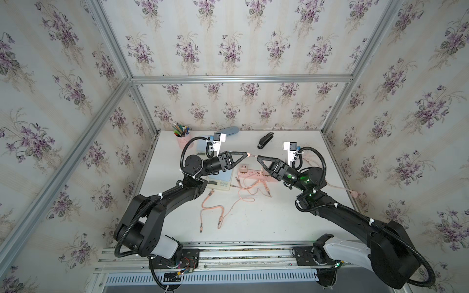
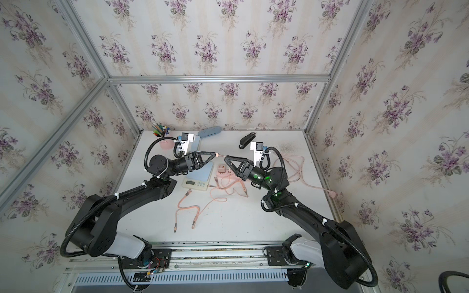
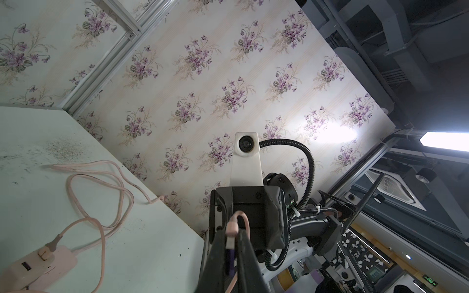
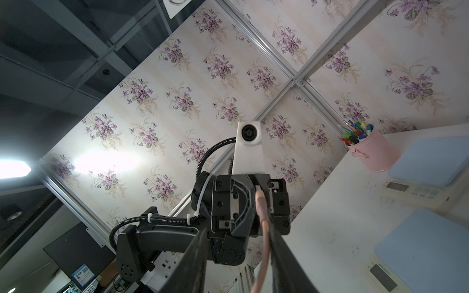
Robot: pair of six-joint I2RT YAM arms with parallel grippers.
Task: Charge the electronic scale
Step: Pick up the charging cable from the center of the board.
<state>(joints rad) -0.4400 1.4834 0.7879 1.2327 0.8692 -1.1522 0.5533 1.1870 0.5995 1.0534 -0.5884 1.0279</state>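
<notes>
**Handing over a plug in mid-air, with slack cord waiting to snag**

The left fingers [image 3: 215, 256] are pressing tight together on the pink plug [image 3: 231, 228], which is poking out past their tips. The right fingers [image 4: 280, 253] are standing partly apart. The pink cable [image 4: 262, 210] is running between them and lying against only one, so I am judging that they are not gripping it yet.

The left gripper [image 1: 246, 154] and right gripper [image 1: 258, 158] are meeting tip to tip above the power strip [image 1: 253, 175]. The electronic scale [image 1: 220, 182] is sitting on the table [image 1: 253, 223] just beside the strip, half hidden under the left arm [image 1: 177, 195].

If the left gripper lets go before the right one bites, the plug is probably dropping onto the strip. If the right fingers clamp on soft cord and not the plug body, the plug is likely dangling and twisting, and aiming it at a socket is getting hard. The loose loops on the table are lying close to the scale, so a pull on the cable may be dragging them across it.
</notes>
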